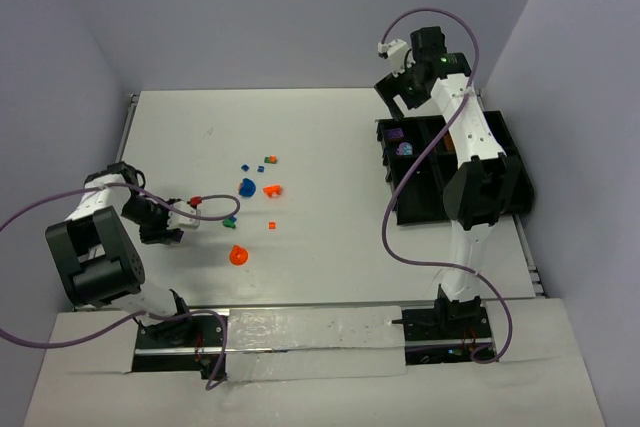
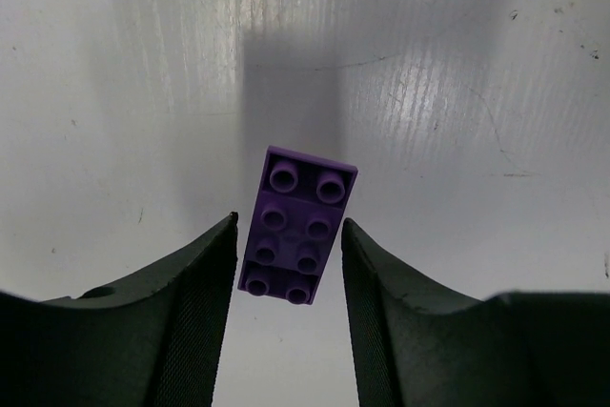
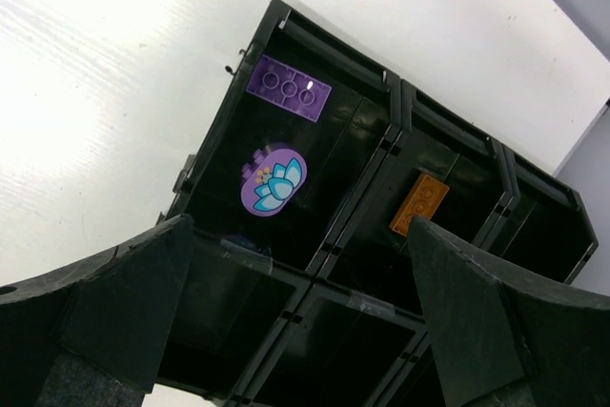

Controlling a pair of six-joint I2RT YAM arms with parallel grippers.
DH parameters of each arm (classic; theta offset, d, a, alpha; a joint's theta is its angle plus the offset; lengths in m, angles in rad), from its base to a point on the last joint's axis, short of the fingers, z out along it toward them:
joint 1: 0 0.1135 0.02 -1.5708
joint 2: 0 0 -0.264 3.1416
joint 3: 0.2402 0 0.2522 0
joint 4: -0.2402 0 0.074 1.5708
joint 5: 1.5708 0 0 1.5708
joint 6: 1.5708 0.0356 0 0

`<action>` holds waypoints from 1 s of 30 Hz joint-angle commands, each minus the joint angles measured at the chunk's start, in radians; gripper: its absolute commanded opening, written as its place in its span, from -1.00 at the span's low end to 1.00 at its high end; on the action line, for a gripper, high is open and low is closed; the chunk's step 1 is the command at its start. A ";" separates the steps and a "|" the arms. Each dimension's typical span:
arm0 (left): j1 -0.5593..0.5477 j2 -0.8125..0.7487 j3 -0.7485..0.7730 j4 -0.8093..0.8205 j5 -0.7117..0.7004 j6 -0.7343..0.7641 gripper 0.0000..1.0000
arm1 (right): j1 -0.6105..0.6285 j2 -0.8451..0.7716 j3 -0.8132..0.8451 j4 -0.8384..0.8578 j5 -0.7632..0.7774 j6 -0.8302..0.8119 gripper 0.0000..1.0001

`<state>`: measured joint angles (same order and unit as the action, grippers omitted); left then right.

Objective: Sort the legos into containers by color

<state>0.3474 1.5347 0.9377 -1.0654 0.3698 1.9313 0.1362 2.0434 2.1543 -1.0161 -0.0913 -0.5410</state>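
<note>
Left gripper (image 2: 289,231): jaws straddle the purple brick (image 2: 297,235) lying flat on the table (image 2: 114,83), lined up for a side pinch; it is not clamped yet.
Right gripper (image 3: 300,226): spread wide, empty, above the tray (image 3: 396,92).
Tray contents: purple pieces (image 3: 274,183) and orange piece (image 3: 419,205) in separate compartments, by colour.

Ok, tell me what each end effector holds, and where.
Nothing held. Left end effector straddles the purple brick, long sides, not touching; right end effector empty.

We see a robotics lab test cell: a bare white worktop (image 1: 330,137) boxed in by plain lavender walls (image 1: 300,17), the left arm (image 1: 95,257) and right arm (image 1: 470,137) bolted along the frame's bottom edge, purple cables (image 1: 386,227) looping from both.
</note>
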 commanded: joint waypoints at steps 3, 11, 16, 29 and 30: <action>-0.018 0.000 -0.028 0.010 0.001 0.055 0.03 | -0.023 -0.054 -0.052 0.025 0.016 -0.012 1.00; -0.041 -0.001 -0.033 0.032 0.024 0.029 -0.11 | -0.038 -0.051 -0.021 0.028 -0.012 0.006 1.00; -0.041 -0.007 0.060 0.016 0.104 -0.020 -0.60 | -0.041 -0.067 0.008 0.051 -0.064 0.023 1.00; -0.297 0.054 0.637 0.365 0.789 -1.308 -0.95 | 0.058 -0.181 -0.018 0.226 -0.772 0.158 1.00; -0.312 0.032 0.591 0.549 0.816 -1.502 -0.95 | 0.090 -0.181 -0.017 0.231 -0.811 0.156 1.00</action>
<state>0.1112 1.6198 1.5712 -0.9401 0.9018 1.1548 0.1230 1.9339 2.1155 -0.8694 -0.6386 -0.4202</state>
